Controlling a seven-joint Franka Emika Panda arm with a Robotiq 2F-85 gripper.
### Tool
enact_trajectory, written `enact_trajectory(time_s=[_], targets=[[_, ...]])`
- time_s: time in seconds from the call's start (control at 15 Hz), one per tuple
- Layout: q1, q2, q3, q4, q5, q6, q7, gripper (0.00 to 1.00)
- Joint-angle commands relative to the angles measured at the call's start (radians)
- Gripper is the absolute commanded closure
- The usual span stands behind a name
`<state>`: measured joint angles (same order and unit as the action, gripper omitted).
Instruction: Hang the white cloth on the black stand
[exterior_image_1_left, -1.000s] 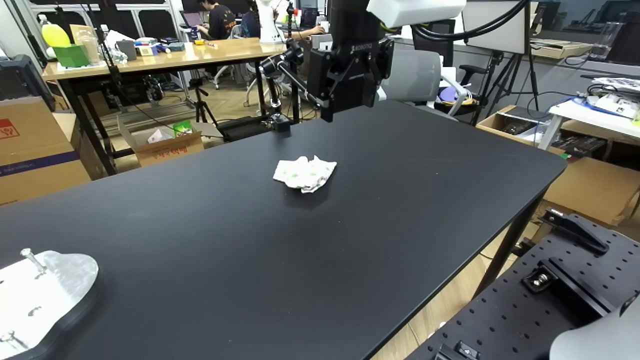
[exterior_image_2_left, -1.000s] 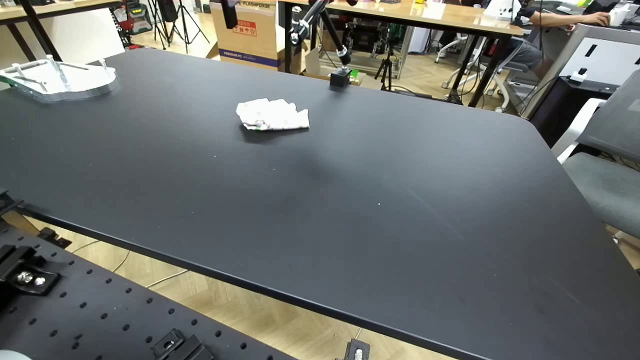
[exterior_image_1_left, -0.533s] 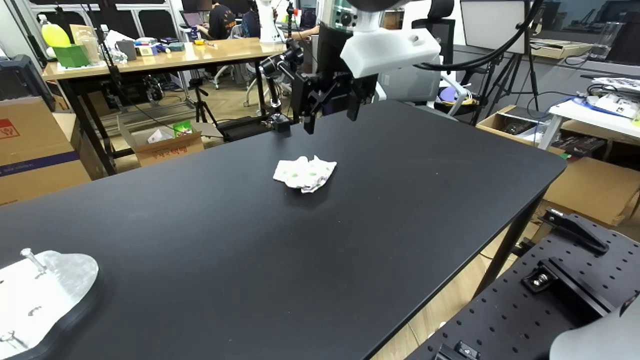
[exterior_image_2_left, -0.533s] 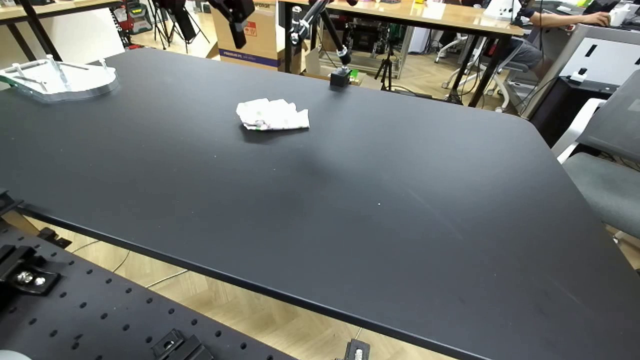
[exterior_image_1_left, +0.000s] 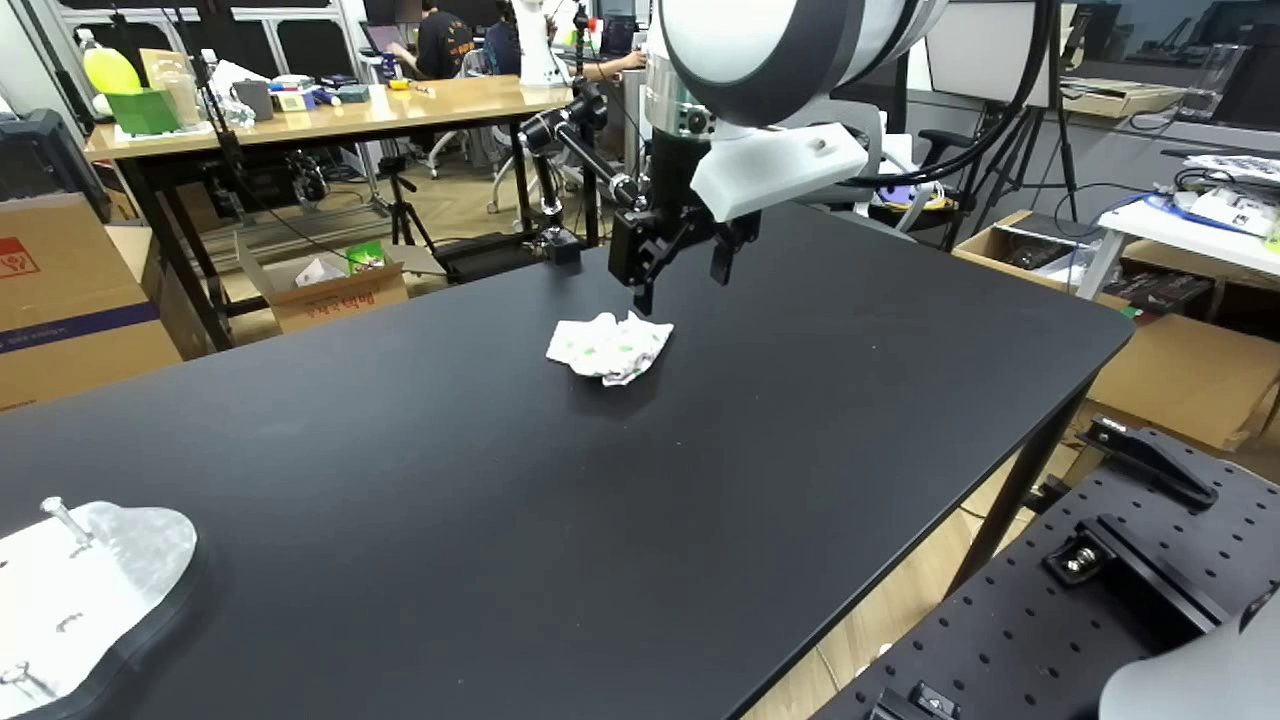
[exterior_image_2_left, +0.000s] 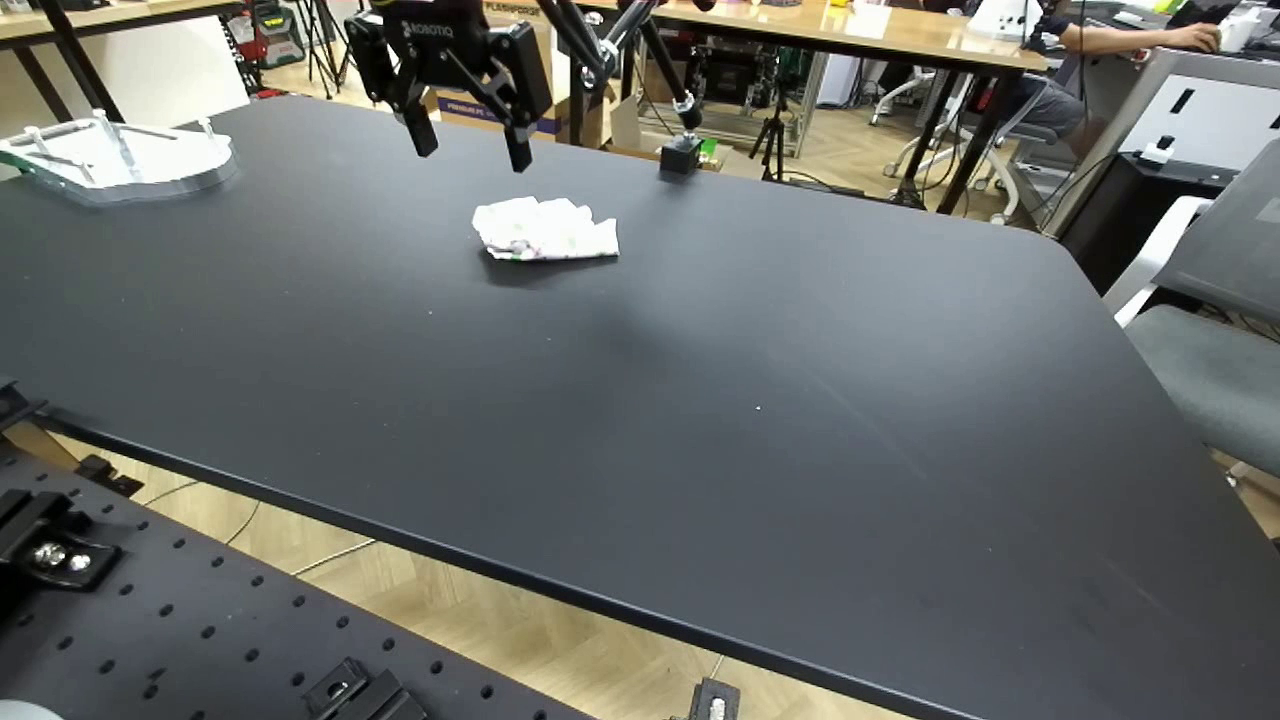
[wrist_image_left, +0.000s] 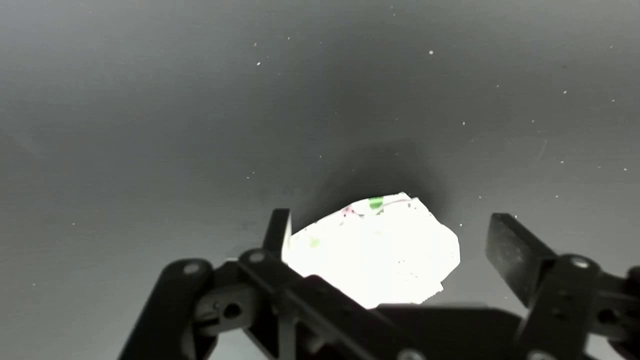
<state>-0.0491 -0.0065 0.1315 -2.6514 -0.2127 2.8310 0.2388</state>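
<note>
The white cloth with small green and pink marks lies crumpled on the black table in both exterior views. It also shows in the wrist view, between and below the fingers. My gripper is open and empty, above the table close to the cloth, in both exterior views. In the wrist view its fingers stand wide apart, with the cloth nearer the left finger. A black jointed stand stands at the table's far edge, its base in both exterior views.
A white and grey plate with upright pegs lies on the black table, at the left in both exterior views. A perforated black mounting board adjoins the table's near side. A grey chair stands beside the table.
My gripper has turned and come down toward the cloth, and now shows fully in both exterior views. Its fingers are seen spread apart. The cloth and the stand have not moved.
</note>
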Motion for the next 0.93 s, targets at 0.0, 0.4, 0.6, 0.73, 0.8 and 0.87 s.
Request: enact_trajectory(time_s=[0.0,0.4,0.6,0.73,0.8,0.87], targets=[[0.031,0.007,-0.035,0.009,-0.029,-0.008,0.014,0.0],[0.026,0.107,-0.061,0.082,-0.271,0.071,0.196,0.0],[0.049,0.156,-0.083,0.134,-0.402,0.098,0.315,0.0],[0.068,0.189,-0.092,0.164,-0.452,0.108,0.381,0.0],[0.081,0.205,-0.099,0.178,-0.479,0.106,0.414,0.0],[0.094,0.225,-0.104,0.192,-0.49,0.106,0.449,0.0]])
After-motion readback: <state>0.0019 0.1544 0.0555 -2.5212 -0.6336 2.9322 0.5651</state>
